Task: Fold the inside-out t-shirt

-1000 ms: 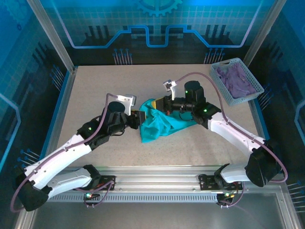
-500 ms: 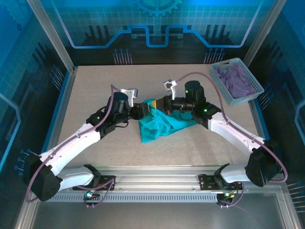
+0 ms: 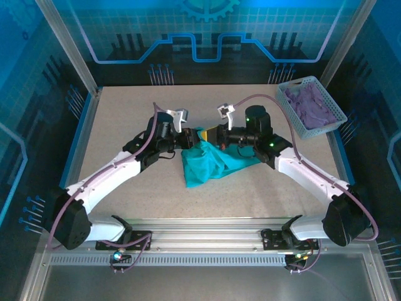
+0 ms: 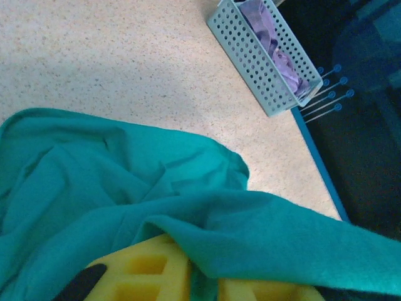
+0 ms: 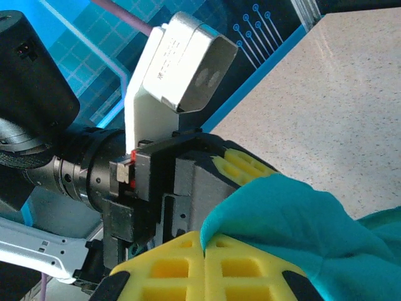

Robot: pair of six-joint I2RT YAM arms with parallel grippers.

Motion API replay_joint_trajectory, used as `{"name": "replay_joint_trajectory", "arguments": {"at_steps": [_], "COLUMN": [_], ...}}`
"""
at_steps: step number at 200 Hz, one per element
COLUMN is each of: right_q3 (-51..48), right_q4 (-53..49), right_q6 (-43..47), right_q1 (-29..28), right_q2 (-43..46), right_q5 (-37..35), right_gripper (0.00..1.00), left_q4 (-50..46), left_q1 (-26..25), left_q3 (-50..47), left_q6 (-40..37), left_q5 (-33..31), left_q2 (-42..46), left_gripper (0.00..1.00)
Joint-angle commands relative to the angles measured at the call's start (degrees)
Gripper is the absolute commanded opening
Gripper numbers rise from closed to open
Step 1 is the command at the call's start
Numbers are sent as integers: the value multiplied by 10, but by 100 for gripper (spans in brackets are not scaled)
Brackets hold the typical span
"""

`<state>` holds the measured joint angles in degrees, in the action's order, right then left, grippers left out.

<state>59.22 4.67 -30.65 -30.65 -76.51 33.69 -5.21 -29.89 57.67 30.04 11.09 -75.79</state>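
The top camera sits above and behind my bases and looks down over the whole table (image 3: 125,119) from well back. My left wrist camera hangs close over the teal t-shirt (image 4: 125,182) and faces across to the perforated basket (image 4: 250,59) at the far right corner. My right wrist camera, just as close, faces my left arm's camera housing (image 5: 182,63); all three views share the t-shirt.

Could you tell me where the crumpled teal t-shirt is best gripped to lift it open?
Probably its far edge, at two spots, coming in well above the table from left and right. The t-shirt lies bunched with its bulk trailing toward the near side. The right gripper pinches that edge, and the left gripper sits at it.
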Motion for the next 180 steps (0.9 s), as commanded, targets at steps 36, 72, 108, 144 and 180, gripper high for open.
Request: {"name": "replay_joint_trajectory", "arguments": {"at_steps": [36,72,108,144,180], "right_q3": [-14,33,75,96,72], "right_q4": [-32,-138,-230,-290,-274], "right_q6": [23,101,159,234,331], "right_q1": [63,78,73,32,-24], "right_q2": [54,49,26,27,76], "right_q5": [7,36,1,-133,-270], "right_gripper": [0,0,2,15,26], "left_q4": [118,250,336,347,294], "left_q1": [51,89,89,88,88], "left_q3": [-67,-135,-157,-159,-144], "left_q6": [-8,14,31,30,5], "left_q5": [158,296,368,382,358], "left_q2": [82,142,161,162,161], "left_gripper": [0,0,0,0,0]}}
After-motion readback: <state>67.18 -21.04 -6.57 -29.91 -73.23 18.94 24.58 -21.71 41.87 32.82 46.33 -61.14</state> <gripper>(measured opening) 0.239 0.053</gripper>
